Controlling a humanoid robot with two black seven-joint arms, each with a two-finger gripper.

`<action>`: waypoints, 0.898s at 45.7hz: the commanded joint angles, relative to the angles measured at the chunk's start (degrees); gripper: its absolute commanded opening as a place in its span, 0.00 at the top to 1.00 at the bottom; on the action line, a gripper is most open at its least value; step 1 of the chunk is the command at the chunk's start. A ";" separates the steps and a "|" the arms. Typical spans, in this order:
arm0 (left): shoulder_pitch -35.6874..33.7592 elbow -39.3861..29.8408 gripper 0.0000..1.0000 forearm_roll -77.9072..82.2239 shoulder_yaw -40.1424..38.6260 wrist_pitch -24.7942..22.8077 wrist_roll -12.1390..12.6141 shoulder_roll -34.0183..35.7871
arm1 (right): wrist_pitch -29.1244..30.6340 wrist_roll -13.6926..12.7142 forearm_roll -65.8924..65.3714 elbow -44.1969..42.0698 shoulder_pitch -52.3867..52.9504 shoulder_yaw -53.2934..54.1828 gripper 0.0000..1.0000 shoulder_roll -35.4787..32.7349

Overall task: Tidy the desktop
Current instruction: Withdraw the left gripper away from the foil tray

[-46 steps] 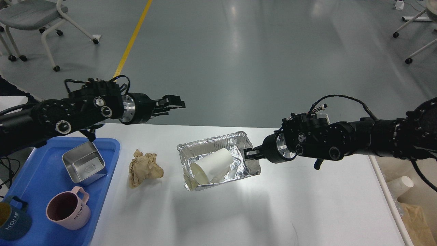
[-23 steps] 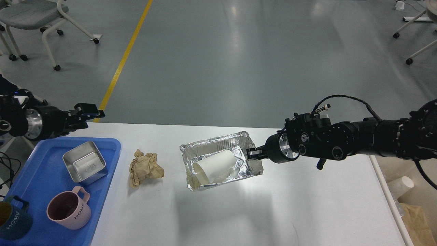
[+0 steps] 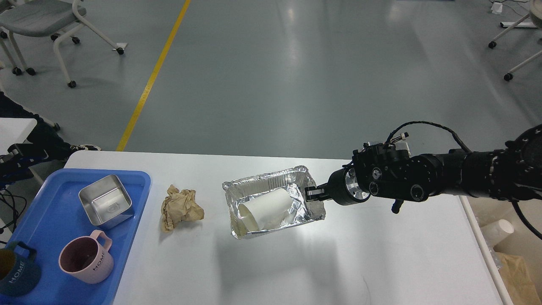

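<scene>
The white desktop point(image 3: 381, 254) fills the lower part of the head view. A silver foil tray point(image 3: 271, 186) with a white paper cup point(image 3: 264, 208) lying on its side in it hangs a little above the desktop and casts a shadow below. My right gripper point(image 3: 312, 193) is shut on the foil tray's right rim. A crumpled brown paper point(image 3: 181, 207) lies on the desktop to the left of the foil tray. My left gripper point(image 3: 19, 153) shows only as a dark tip at the left edge, off the desktop; its fingers cannot be told apart.
A blue plastic tray point(image 3: 46, 220) at the left holds a square steel container point(image 3: 105, 206), a pink mug point(image 3: 84, 259) and a dark blue mug point(image 3: 15, 271). A beige bin point(image 3: 508, 250) with a cup and paper stands off the right edge. Chairs stand on the floor behind.
My left arm has pulled back to the left, from above the blue tray to the view's left edge. My right gripper and the foil tray have shifted slightly to the right.
</scene>
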 commanded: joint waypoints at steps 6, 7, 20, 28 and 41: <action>0.22 -8.76 0.29 -0.19 -0.14 3.26 -0.01 6.58 | -0.03 -0.01 0.00 0.12 0.17 0.08 1.00 -0.14; 0.23 -9.03 0.29 -0.45 -0.14 3.52 -0.10 7.02 | -0.03 -0.01 0.00 0.12 0.26 0.08 1.00 -0.05; 4.62 -12.99 0.29 -3.61 0.30 10.29 -4.05 13.78 | -0.20 -0.01 0.00 0.03 0.34 0.08 1.00 -0.05; 8.04 -13.07 0.29 -8.19 0.65 12.31 -6.16 14.40 | -0.20 -0.01 0.00 0.03 0.43 0.08 1.00 0.04; 8.22 -15.71 0.29 -7.58 0.31 15.21 -6.07 13.00 | -0.20 -0.01 0.00 0.03 0.52 0.08 1.00 0.04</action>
